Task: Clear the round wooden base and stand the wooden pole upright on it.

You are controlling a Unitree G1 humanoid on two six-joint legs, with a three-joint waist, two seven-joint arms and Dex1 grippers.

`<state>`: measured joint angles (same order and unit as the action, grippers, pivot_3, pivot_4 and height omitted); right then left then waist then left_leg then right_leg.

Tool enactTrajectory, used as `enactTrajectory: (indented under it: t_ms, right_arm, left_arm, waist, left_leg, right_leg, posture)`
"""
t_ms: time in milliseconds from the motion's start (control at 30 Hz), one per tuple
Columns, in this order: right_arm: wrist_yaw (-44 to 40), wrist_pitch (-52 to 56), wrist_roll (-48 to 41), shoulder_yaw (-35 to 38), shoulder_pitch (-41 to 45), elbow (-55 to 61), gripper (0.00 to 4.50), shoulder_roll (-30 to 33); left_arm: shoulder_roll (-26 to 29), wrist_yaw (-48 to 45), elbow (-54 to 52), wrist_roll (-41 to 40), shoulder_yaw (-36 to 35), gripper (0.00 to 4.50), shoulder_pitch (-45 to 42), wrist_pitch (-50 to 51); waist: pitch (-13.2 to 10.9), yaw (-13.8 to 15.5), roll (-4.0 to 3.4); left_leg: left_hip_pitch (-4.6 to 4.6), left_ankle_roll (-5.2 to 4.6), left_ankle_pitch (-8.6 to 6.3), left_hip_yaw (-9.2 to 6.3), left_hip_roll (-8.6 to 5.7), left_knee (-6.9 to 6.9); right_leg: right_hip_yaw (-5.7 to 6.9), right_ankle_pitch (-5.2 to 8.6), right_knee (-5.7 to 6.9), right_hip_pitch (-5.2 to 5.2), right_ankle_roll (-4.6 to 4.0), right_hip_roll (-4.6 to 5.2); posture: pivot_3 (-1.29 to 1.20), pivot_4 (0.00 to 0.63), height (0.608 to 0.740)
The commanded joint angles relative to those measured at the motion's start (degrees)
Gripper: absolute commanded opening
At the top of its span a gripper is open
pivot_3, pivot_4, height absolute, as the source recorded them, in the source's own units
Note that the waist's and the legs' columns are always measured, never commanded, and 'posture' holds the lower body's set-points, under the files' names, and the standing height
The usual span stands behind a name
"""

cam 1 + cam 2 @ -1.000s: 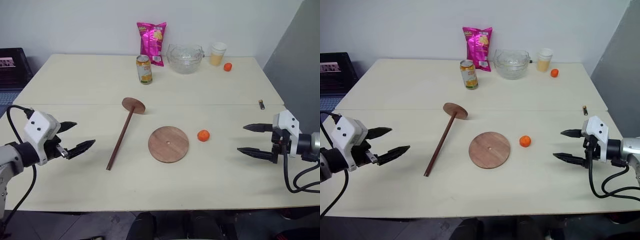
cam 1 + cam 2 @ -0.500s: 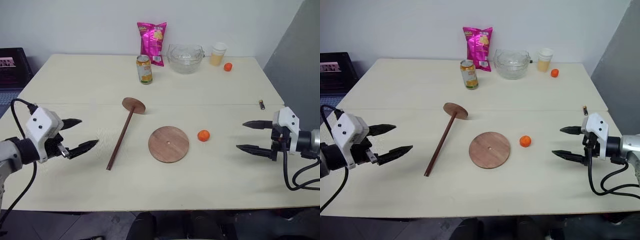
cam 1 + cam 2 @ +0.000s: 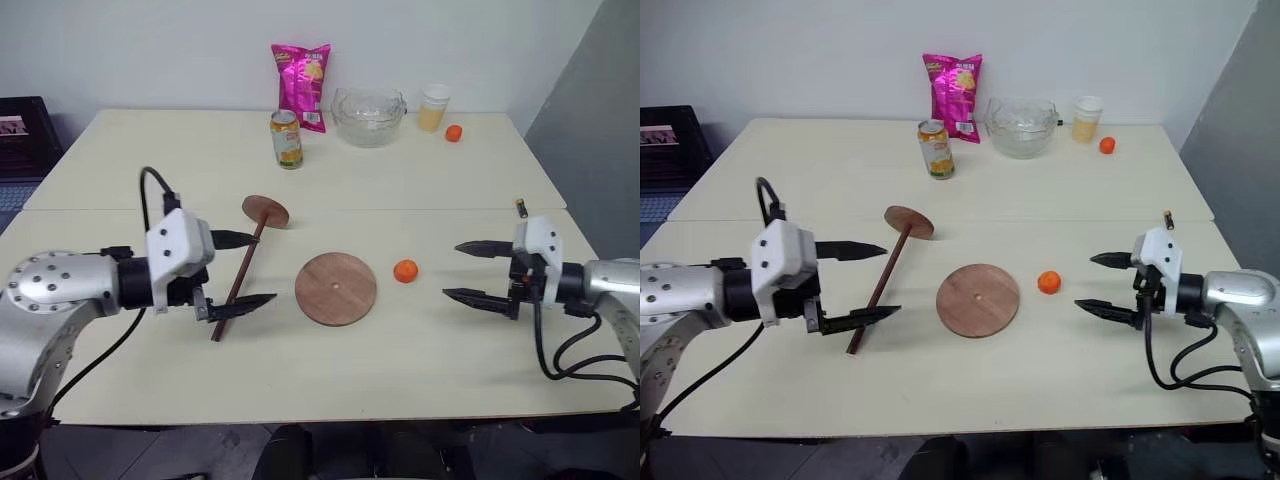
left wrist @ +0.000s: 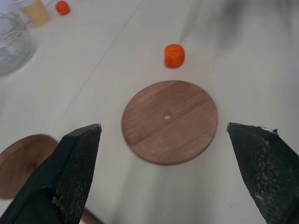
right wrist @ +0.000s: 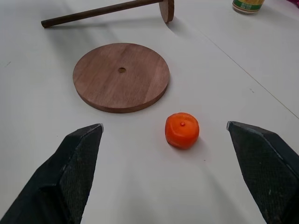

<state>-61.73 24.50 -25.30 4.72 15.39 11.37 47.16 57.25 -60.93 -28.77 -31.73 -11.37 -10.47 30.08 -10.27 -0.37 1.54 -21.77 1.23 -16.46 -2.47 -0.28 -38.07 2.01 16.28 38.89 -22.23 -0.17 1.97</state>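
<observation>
The flat, round reddish-brown wooden base (image 3: 336, 288) with a small hole at its centre lies bare on the cream table (image 3: 400, 180), near the table's middle. At about its 10 o'clock lies the long thin dark-brown wooden pole (image 3: 239, 283), flat on the table, its fixed round disc end at the far end and tilted on edge, its plain tip pointing toward the near edge.

The left gripper (image 3: 244, 270) comes in from 9 o'clock of the base, its two black fingers spread wide and holding nothing. They straddle the lower half of the pole, one finger on the far side and one over the near tip; they are well above it and do not touch it. In the left wrist view the base sits ahead, between the fingertips.

The right gripper (image 3: 464, 270) stands at 3 o'clock of the base, also wide open and empty, pointing toward it. Between this gripper and the base sits a small orange tangerine-like fruit (image 3: 405, 271), just beside the base's rim and apart from the fingers.
</observation>
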Motion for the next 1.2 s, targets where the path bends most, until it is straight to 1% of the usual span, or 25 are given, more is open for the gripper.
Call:
enactTrajectory:
  t_ms: [33,200,333,500,767,800,833,867,900,933,1000,1033,1100,1200]
  right_arm:
    - [5.8,-2.0,3.5,-2.1,2.8,-0.3,4.46,-4.0]
    - [10.9,-2.8,7.8,-5.5,4.6,-2.9,4.46,-9.0]
    - [15.5,-3.2,11.2,-7.6,6.7,-8.8,4.46,-13.7]
    - [15.2,-3.0,12.2,-9.7,7.8,-12.6,4.46,-16.0]
    - [15.9,-5.5,13.6,-9.8,9.5,-18.6,4.46,-18.2]
    - [16.3,-6.0,13.8,-9.6,9.6,-19.5,4.09,-18.5]
    - [16.5,-6.4,14.0,-9.5,9.7,-20.2,4.01,-18.8]
    - [16.6,-6.6,14.0,-9.5,9.7,-20.6,3.67,-18.9]
    - [16.5,-6.7,14.0,-9.4,9.7,-20.8,3.53,-19.0]
    - [16.3,-6.8,14.2,-9.6,9.7,-20.9,3.21,-19.0]
    - [16.3,-7.0,14.2,-9.5,9.6,-21.1,2.82,-19.1]
    - [16.2,-7.0,14.2,-9.5,9.6,-21.1,2.41,-19.1]
    - [16.2,-7.1,14.2,-9.5,9.5,-20.9,1.97,-19.1]
    - [16.3,-7.2,14.3,-9.2,9.1,-19.8,1.47,-18.9]
  left_arm:
    - [-0.8,-1.3,1.2,1.8,3.0,4.5,-2.5,-3.4]
    - [-2.0,-2.4,2.5,3.7,6.2,4.5,-3.6,-6.4]
    - [-3.3,-3.6,3.3,3.6,7.9,4.5,-4.3,-7.6]
    - [-4.0,-4.6,4.2,4.9,9.2,4.5,-4.5,-9.5]
    - [-5.7,-4.8,5.5,6.6,10.8,4.5,-5.3,-11.1]
    - [-5.9,-4.7,5.6,6.7,10.9,4.5,-5.2,-11.2]
    - [-6.1,-4.6,5.6,6.8,11.1,4.5,-5.2,-11.2]
    - [-6.3,-4.6,5.7,6.9,11.2,4.5,-5.2,-11.4]
    - [-6.5,-4.6,5.8,7.1,11.3,4.5,-5.2,-11.5]
    - [-6.6,-4.6,5.9,7.2,11.4,4.5,-5.3,-11.6]
    - [-6.9,-4.6,6.1,7.4,11.6,4.5,-5.5,-11.6]
    - [-7.1,-4.6,6.2,7.4,11.7,4.5,-5.6,-11.6]
    - [-7.4,-4.6,6.4,7.5,11.9,4.5,-5.8,-11.6]
    - [-8.0,-4.6,6.7,7.4,12.1,4.5,-5.9,-11.6]
  waist:
    - [0.0,0.0,0.0]
    - [0.0,0.2,0.0]
    - [0.0,0.2,0.0]
    - [0.0,0.2,-0.01]
    - [0.0,0.2,-0.01]
    - [0.0,0.2,-0.01]
    - [0.0,0.2,-0.01]
    - [0.0,0.2,-0.01]
    - [0.0,0.2,-0.01]
    - [0.0,0.2,-0.01]
    - [0.0,0.2,-0.01]
    - [0.0,0.2,-0.01]
    - [0.0,0.2,-0.01]
    - [0.0,0.2,-0.01]
  left_leg:
    - [0.01,0.0,0.0,-0.01,0.01,-0.01]
    - [-0.02,0.0,0.01,-0.04,-0.01,-0.02]
    - [-0.02,0.01,0.01,-0.01,-0.01,-0.03]
    - [-0.02,0.0,0.01,-0.03,-0.01,-0.02]
    - [-0.01,-0.01,0.01,-0.03,0.0,-0.02]
    - [-0.02,-0.01,0.01,-0.03,0.0,-0.02]
    - [-0.02,-0.01,0.01,-0.02,-0.01,-0.02]
    - [-0.02,-0.01,0.0,-0.01,-0.01,-0.03]
    - [-0.02,-0.01,0.0,-0.01,-0.01,-0.03]
    - [-0.02,-0.01,0.01,-0.01,-0.01,-0.03]
    - [-0.01,-0.01,0.01,-0.03,0.0,-0.02]
    - [-0.01,-0.01,0.01,-0.03,0.0,-0.02]
    - [-0.02,-0.01,0.0,-0.03,0.0,-0.03]
    - [-0.02,-0.01,0.01,-0.02,0.0,-0.02]
  right_leg:
    - [0.0,0.0,0.03,0.0,0.0,-0.02]
    - [0.0,0.0,0.04,-0.01,0.0,-0.03]
    - [-0.03,0.0,0.03,-0.01,0.0,-0.03]
    - [-0.02,0.0,0.04,-0.03,0.0,-0.04]
    - [-0.01,0.0,0.05,-0.03,0.0,-0.05]
    - [-0.01,0.0,0.05,-0.03,0.0,-0.06]
    - [-0.03,0.0,0.05,-0.03,0.0,-0.05]
    - [-0.03,0.0,0.05,-0.03,0.0,-0.05]
    - [-0.03,0.0,0.05,-0.03,0.0,-0.05]
    - [-0.03,0.0,0.05,-0.03,0.0,-0.05]
    - [-0.02,0.0,0.06,-0.03,0.0,-0.06]
    - [-0.02,0.0,0.06,-0.03,0.0,-0.06]
    - [-0.02,0.0,0.06,-0.03,0.0,-0.06]
    - [-0.02,0.0,0.06,-0.03,0.0,-0.06]
  posture:
    - [0.0,0.15,0.74]
    - [0.0,0.15,0.74]
    - [0.0,0.15,0.74]
    - [0.0,0.15,0.74]
    - [0.0,0.15,0.74]
    - [0.0,0.15,0.74]
    - [0.0,0.15,0.74]
    - [0.0,0.15,0.74]
    - [0.0,0.15,0.74]
    - [0.0,0.15,0.74]
    - [0.0,0.15,0.74]
    - [0.0,0.15,0.74]
    - [0.0,0.15,0.74]
    - [0.0,0.15,0.74]
